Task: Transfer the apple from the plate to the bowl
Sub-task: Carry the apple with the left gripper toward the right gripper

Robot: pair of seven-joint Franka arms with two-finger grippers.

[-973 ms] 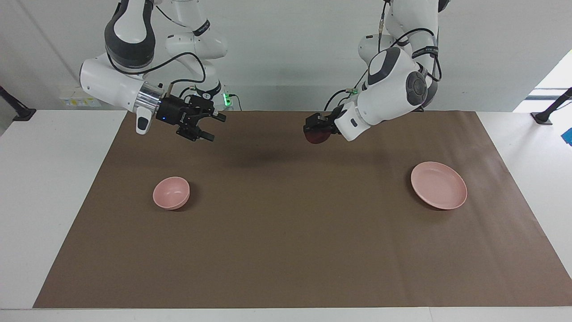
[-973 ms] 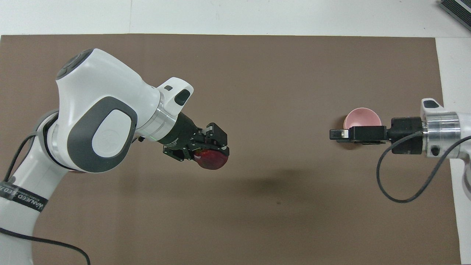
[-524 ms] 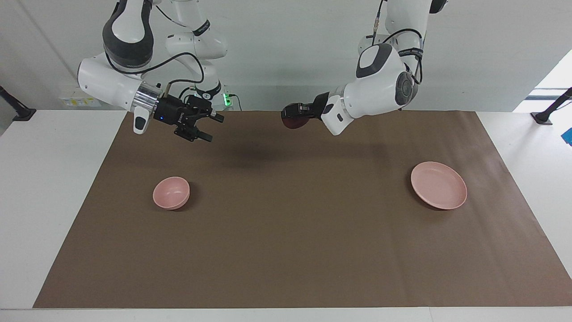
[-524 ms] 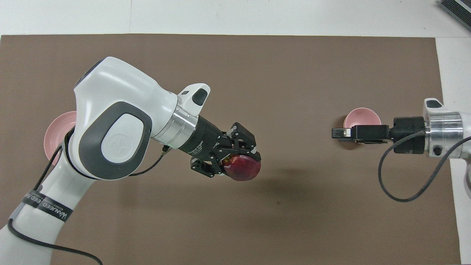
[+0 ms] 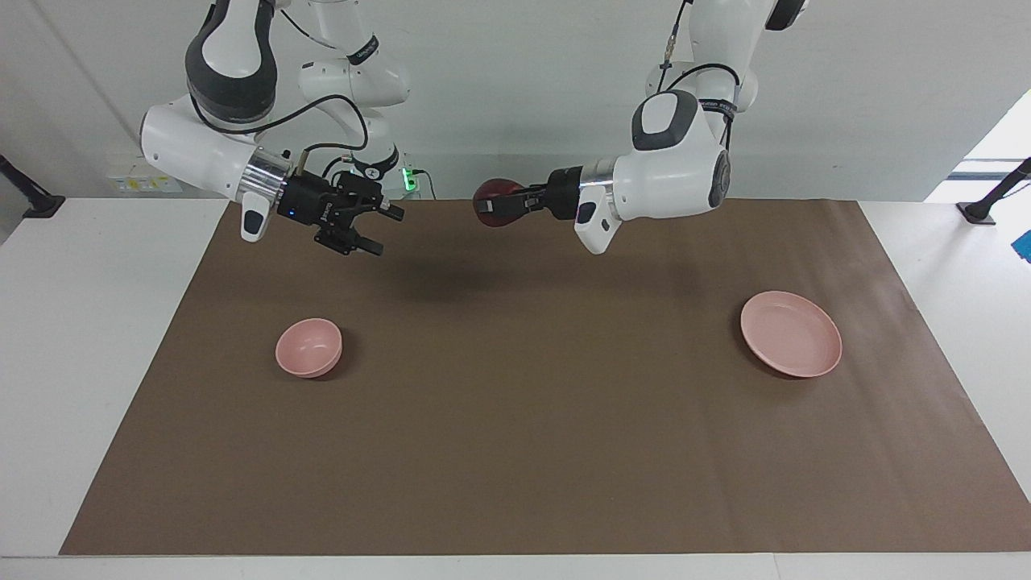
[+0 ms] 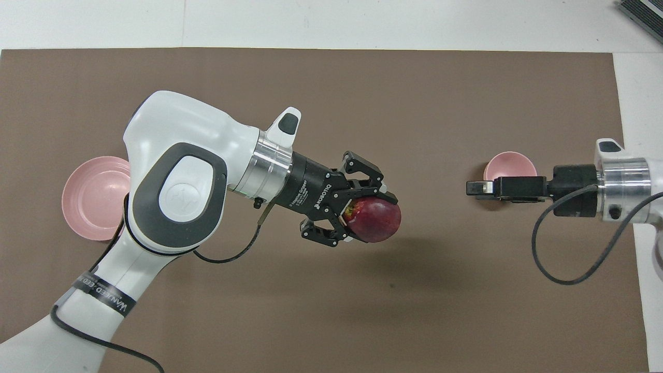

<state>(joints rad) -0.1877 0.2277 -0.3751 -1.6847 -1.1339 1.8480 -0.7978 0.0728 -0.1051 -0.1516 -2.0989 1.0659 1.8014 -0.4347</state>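
Observation:
The dark red apple point(image 5: 498, 200) point(image 6: 377, 223) hangs in the air over the middle of the brown mat, with my left gripper point(image 5: 490, 206) point(image 6: 369, 221) shut on it, pointing sideways toward the right arm's end. The pale pink plate point(image 5: 791, 333) point(image 6: 90, 199) lies bare at the left arm's end, partly hidden under the left arm in the overhead view. The small pink bowl point(image 5: 308, 347) point(image 6: 510, 162) stands at the right arm's end. My right gripper point(image 5: 372, 230) point(image 6: 474, 187) hangs open over the mat beside the bowl, holding nothing.
The brown mat point(image 5: 515, 451) covers most of the white table point(image 5: 97, 362). A loose cable point(image 6: 544, 259) hangs from the right arm's wrist. A dark object point(image 6: 642, 14) lies at the table's corner farthest from the robots.
The left arm has swung the apple up and toward the right arm's end, away from the plate, which it now uncovers from above. The right gripper has barely moved.

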